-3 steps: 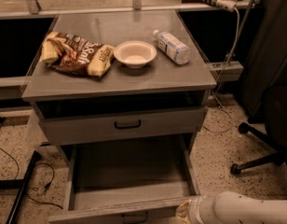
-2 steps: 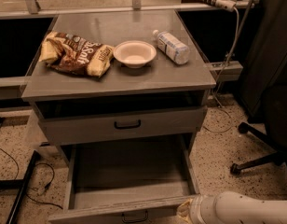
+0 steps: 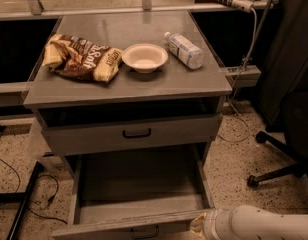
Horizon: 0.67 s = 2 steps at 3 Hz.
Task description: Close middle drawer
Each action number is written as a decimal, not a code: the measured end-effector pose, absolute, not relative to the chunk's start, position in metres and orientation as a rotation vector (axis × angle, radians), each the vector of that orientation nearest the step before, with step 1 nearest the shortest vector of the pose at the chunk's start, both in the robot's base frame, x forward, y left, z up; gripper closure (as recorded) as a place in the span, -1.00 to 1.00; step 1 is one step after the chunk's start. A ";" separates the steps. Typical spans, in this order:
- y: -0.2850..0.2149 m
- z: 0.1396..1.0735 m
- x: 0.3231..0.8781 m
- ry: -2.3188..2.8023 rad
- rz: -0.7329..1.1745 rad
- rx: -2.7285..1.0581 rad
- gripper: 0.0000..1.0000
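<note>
Where the white arm lay low at the right, the gripper seemingly touched the front-panel corner of the middle drawer; its state could not be told. That drawer stood pulled out toward the camera, panel running left-right. Farther back, the tabletop held a chip bag, bowl and bottle.

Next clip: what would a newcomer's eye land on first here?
The middle drawer stands pulled far out at the bottom of the view, with the robot's pincer at its front right corner. On the cabinet top sit a chip bag, a white bowl and a water bottle.
</note>
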<state>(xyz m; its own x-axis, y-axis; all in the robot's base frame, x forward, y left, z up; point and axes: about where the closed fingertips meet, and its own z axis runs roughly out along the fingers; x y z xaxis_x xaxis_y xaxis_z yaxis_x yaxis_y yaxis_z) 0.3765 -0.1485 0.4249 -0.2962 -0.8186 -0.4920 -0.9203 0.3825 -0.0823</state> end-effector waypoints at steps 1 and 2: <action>-0.148 0.425 0.377 2.190 0.298 -1.496 -0.79; -0.147 0.421 0.386 2.180 0.306 -1.490 -1.00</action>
<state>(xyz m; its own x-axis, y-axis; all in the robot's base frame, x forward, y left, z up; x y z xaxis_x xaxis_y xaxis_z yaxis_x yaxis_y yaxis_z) 0.3863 -0.1472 0.4212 -0.2933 -0.8131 -0.5028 -0.9202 0.3827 -0.0822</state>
